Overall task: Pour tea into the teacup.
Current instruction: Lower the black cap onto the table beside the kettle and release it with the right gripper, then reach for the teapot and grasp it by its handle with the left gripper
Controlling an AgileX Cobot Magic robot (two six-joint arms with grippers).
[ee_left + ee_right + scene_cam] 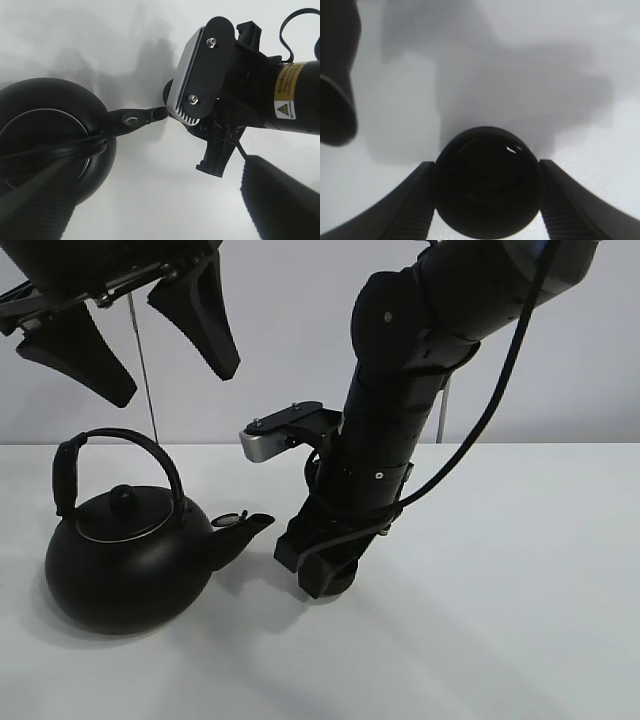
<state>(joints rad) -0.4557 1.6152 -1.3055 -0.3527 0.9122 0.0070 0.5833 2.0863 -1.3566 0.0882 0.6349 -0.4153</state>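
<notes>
The black kettle (pixel 125 555) stands upright on the white table at the left, handle up, spout (pixel 250 525) pointing right. It also shows in the left wrist view (pixel 47 132). My left gripper (pixel 170 380) hangs open and empty high above the kettle; its fingers (pixel 280 200) frame the left wrist view. My right gripper (pixel 322 575) is down at the table just right of the spout. In the right wrist view it (pixel 487 170) is shut on the small black teacup (pixel 487 187), one finger on each side. In the exterior view the gripper mostly hides the cup.
The right arm's silver camera bracket (pixel 285 435) juts left above the spout and shows close to it in the left wrist view (pixel 192 80). A black cable (pixel 500 390) loops beside the right arm. White table (pixel 500 590) stretches to the right and front.
</notes>
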